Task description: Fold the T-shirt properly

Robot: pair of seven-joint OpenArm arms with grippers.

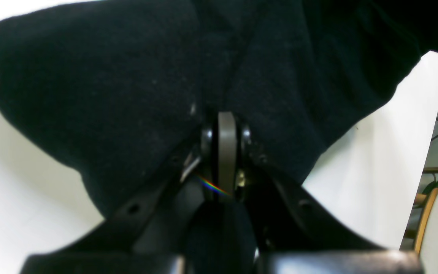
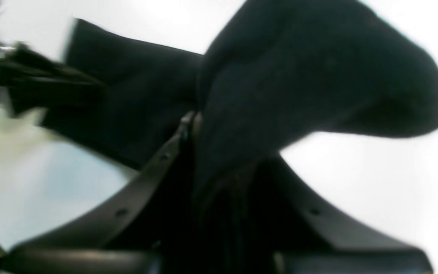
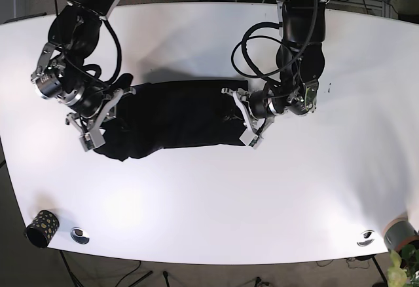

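The black T-shirt [image 3: 173, 120] lies stretched across the middle of the white table [image 3: 209, 195], bunched at both ends. At its right end my left gripper [image 3: 241, 118] is shut on the cloth; in the left wrist view the black fabric [image 1: 127, 83] is drawn into folds around the closed fingers [image 1: 226, 144]. At the shirt's left end my right gripper [image 3: 108, 122] is shut on the cloth too, and the right wrist view shows a lifted hump of shirt [image 2: 299, 83] pinched at the fingertips [image 2: 190, 123], blurred.
A dark patterned cup [image 3: 40, 228] stands at the table's front left corner. Small round metal fittings sit in the table near the front left [image 3: 80, 234] and front right [image 3: 365, 238]. A potted plant [image 3: 399, 270] is at the front right corner.
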